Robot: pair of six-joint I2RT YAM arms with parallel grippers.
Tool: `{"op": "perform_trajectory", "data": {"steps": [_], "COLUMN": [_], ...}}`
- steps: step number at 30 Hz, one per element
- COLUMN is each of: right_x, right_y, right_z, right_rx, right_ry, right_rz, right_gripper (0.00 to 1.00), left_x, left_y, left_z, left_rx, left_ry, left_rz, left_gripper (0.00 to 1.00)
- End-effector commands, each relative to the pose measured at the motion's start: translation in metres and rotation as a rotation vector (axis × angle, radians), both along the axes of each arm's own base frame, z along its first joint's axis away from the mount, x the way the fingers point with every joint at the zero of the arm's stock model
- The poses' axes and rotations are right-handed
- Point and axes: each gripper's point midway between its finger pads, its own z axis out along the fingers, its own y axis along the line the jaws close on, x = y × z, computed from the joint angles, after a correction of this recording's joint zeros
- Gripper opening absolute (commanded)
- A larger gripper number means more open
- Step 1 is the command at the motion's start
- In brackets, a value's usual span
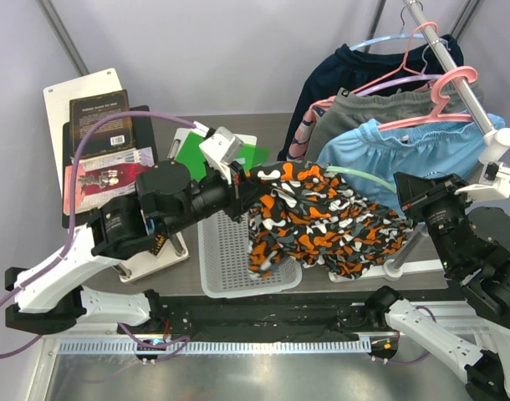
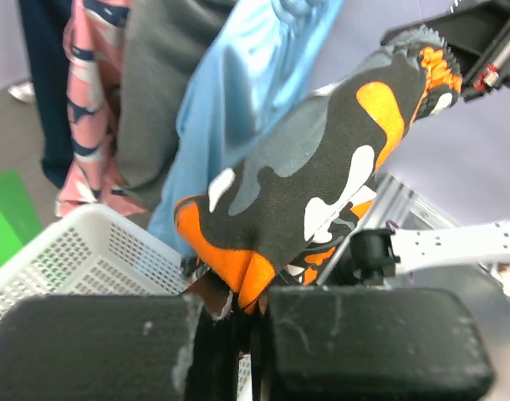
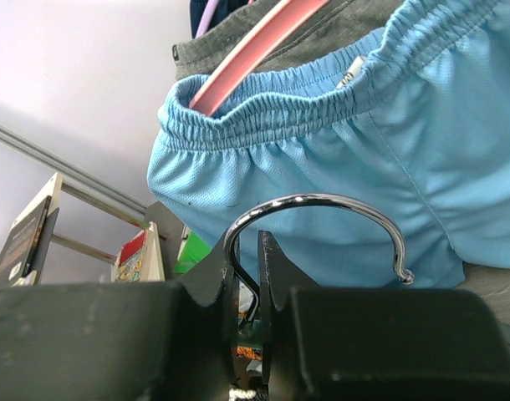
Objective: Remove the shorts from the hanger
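**Camouflage shorts stretched between both grippers**

Orange, black, white and grey, the camouflage shorts (image 1: 322,221) hang in the air between the two arms, above the front of the table (image 1: 280,134). Their lower folds droop over the right rim of the white basket (image 1: 226,259).

The left gripper (image 1: 242,185) has its jaws pressed together on the left edge of the cloth. In the left wrist view the fabric comes straight out of the narrow slit between the dark pads (image 2: 364,334) and rises up and to the right.

The right gripper (image 1: 403,200) is at the opposite end of the garment. Its wrist view shows the jaws clamped on the stem of a chrome hook (image 3: 322,200), whose curve arches above the fingertips. From above, a pale green hanger (image 1: 359,177) arm runs along the top of the camouflage cloth toward that gripper.

Just behind, the light blue shorts (image 1: 389,150) hang by their elastic waistband on a pink hanger (image 1: 456,92) hooked over the slanted rail (image 1: 439,42). The grey shorts (image 1: 380,109) hang right behind them.
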Motion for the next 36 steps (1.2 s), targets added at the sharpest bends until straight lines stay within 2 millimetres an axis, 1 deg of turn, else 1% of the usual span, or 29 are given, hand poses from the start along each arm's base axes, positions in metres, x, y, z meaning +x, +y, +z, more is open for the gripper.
{"op": "perform_trajectory", "data": {"steps": [1,4,6,7,8,10,12,13,15,17,19,20,21,23,26,29,31,33,34,36], "right_x": [-0.003,-0.003,-0.002,-0.004,-0.003,-0.003,-0.003,-0.003,-0.004,-0.007,-0.008,-0.01,-0.011,-0.011,-0.011,-0.011,-0.012,-0.013,-0.008,-0.006], "right_y": [-0.017,-0.014,-0.013,-0.015,-0.014,-0.013,-0.011,-0.011,-0.017,-0.022,-0.029,-0.031,-0.034,-0.034,-0.034,-0.036,-0.037,-0.034,-0.028,-0.018], "right_z": [0.025,0.024,0.021,0.02,0.017,0.014,0.013,0.011,0.009,0.009,0.008,0.007,0.006,0.003,0.001,-0.003,-0.003,0.003,0.003,0.008], "right_rx": [0.126,0.147,0.158,0.162,0.16,0.155,0.152,0.153,0.164,0.191,0.214,0.224,0.23,0.243,0.256,0.268,0.274,0.26,0.24,0.23], "right_ry": [-0.089,-0.086,-0.077,-0.078,-0.074,-0.07,-0.067,-0.062,-0.059,-0.066,-0.071,-0.074,-0.076,-0.074,-0.071,-0.066,-0.07,-0.075,-0.061,-0.063], "right_rz": [-0.09,-0.078,-0.077,-0.081,-0.08,-0.074,-0.065,-0.065,-0.093,-0.118,-0.151,-0.158,-0.17,-0.176,-0.176,-0.19,-0.191,-0.168,-0.154,-0.106], "right_gripper": [0.01,0.01,0.01,0.01,0.01,0.01,0.01,0.01,0.01,0.01,0.01,0.01,0.01,0.01,0.01,0.01,0.01,0.01,0.01,0.01], "left_x": [0.015,0.023,0.028,0.032,0.034,0.039,0.041,0.045,0.045,0.046,0.048,0.049,0.049,0.049,0.048,0.049,0.048,0.048,0.046,0.044], "left_y": [0.035,0.047,0.056,0.067,0.07,0.08,0.084,0.083,0.087,0.092,0.099,0.108,0.111,0.116,0.119,0.122,0.13,0.131,0.127,0.115], "left_z": [0.055,0.054,0.058,0.063,0.072,0.082,0.095,0.095,0.103,0.107,0.108,0.109,0.111,0.113,0.114,0.111,0.112,0.11,0.109,0.103], "left_rx": [-0.13,-0.104,-0.122,-0.142,-0.181,-0.209,-0.232,-0.207,-0.206,-0.194,-0.172,-0.161,-0.161,-0.157,-0.154,-0.143,-0.153,-0.154,-0.156,-0.152], "left_ry": [-0.118,-0.131,-0.127,-0.133,-0.143,-0.167,-0.195,-0.212,-0.225,-0.241,-0.26,-0.273,-0.281,-0.293,-0.296,-0.289,-0.286,-0.275,-0.273,-0.262], "left_rz": [0.139,0.208,0.259,0.311,0.332,0.382,0.403,0.415,0.427,0.441,0.464,0.495,0.504,0.512,0.512,0.527,0.546,0.548,0.525,0.481], "left_gripper": [0.0,0.0,0.0,0.0,0.0,0.0,0.0,0.0,0.0,0.0,0.0,0.0,0.0,0.0,0.0,0.0,0.0,0.0,0.0,0.01]}}
